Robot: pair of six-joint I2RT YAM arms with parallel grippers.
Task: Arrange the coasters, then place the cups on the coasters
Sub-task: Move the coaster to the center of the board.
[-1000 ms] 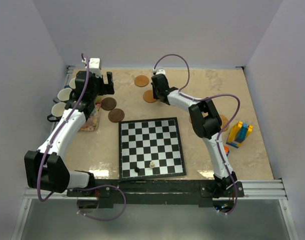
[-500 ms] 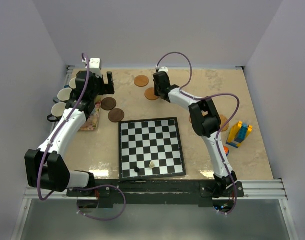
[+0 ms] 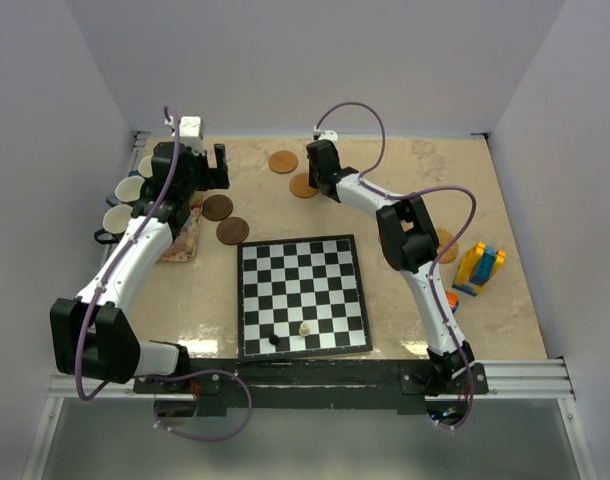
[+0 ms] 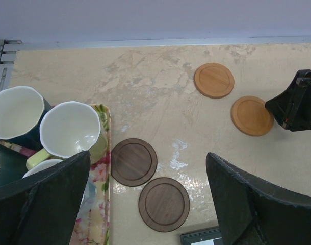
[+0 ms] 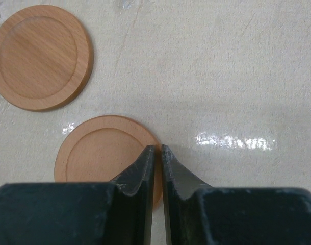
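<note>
No text, label, brand mark or number can be read in any view. The coasters [image 4: 214, 80] show only wood grain, the cups [image 4: 71, 130] plain white insides, and the chessboard [image 3: 302, 295] only its squares.

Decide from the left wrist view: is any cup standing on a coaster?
No: the dark coasters and the tan coasters hold no cup; the cups stand grouped at the left.
</note>
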